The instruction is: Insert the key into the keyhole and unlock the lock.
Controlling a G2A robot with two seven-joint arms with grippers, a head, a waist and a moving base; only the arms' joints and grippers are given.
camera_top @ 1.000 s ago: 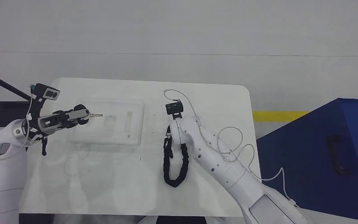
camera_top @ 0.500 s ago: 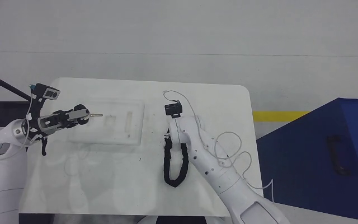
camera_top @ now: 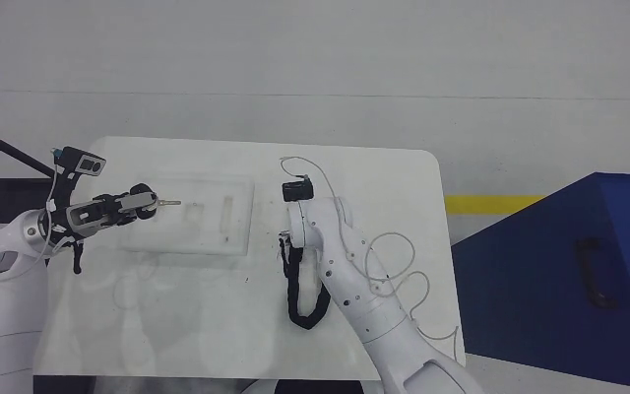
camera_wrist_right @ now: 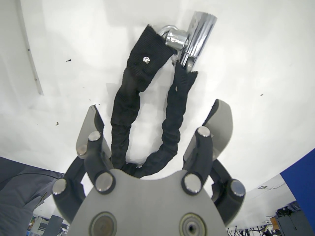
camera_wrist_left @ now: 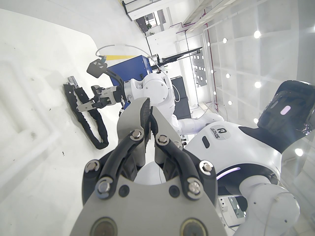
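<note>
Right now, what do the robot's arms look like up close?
Both arms wear smooth, rounded white shells, like the right arm. A thin white cable trails along it. The left end effector and right end effector each have two curved silver metal fingers with black pads, black linkages with shiny round rivets, and a silver base plate.

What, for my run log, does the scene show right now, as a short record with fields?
left gripper: shut on small silver metal key, above white foam tray
right gripper: open, fingers either side of black fabric-sleeved chain lock; contact unclear
lock barrel: chrome cylinder at the chain's ends, lying on white table
key and lock: well apart, key not yet inserted
</note>
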